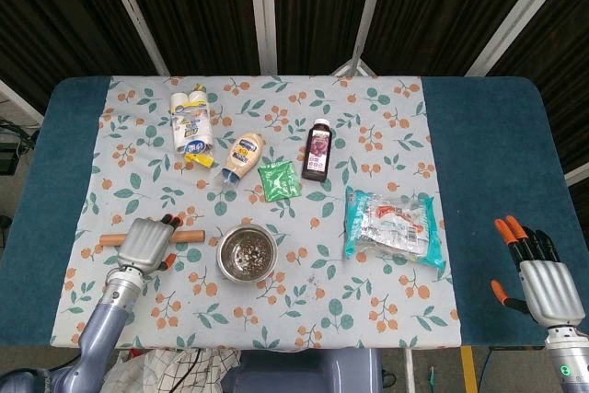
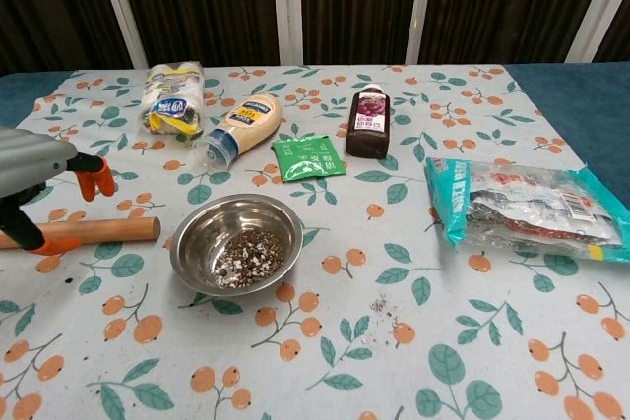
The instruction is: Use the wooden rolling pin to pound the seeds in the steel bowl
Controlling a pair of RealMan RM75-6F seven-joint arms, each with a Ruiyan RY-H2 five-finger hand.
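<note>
The wooden rolling pin [image 1: 191, 236] [image 2: 113, 230] lies flat on the floral cloth, left of the steel bowl [image 1: 220, 253] [image 2: 187, 243]. Crushed seeds [image 1: 247, 251] [image 2: 246, 258] cover the bowl's bottom. My left hand [image 1: 145, 244] [image 2: 34, 169] hovers over the middle of the pin, hiding that part in the head view. Its orange-tipped fingers [image 2: 95, 179] are spread, with one tip in front of the pin and the others behind it; nothing is gripped. My right hand [image 1: 543, 283] stays far right over the blue cloth, fingers apart and empty.
Behind the bowl lie a tissue pack [image 1: 190, 121], a mayonnaise bottle [image 1: 241, 157], a green sachet [image 1: 279, 179] and a dark bottle [image 1: 317, 150]. A snack bag [image 1: 391, 225] lies to the right. A few spilled seed bits [image 2: 384, 310] dot the cloth near the front.
</note>
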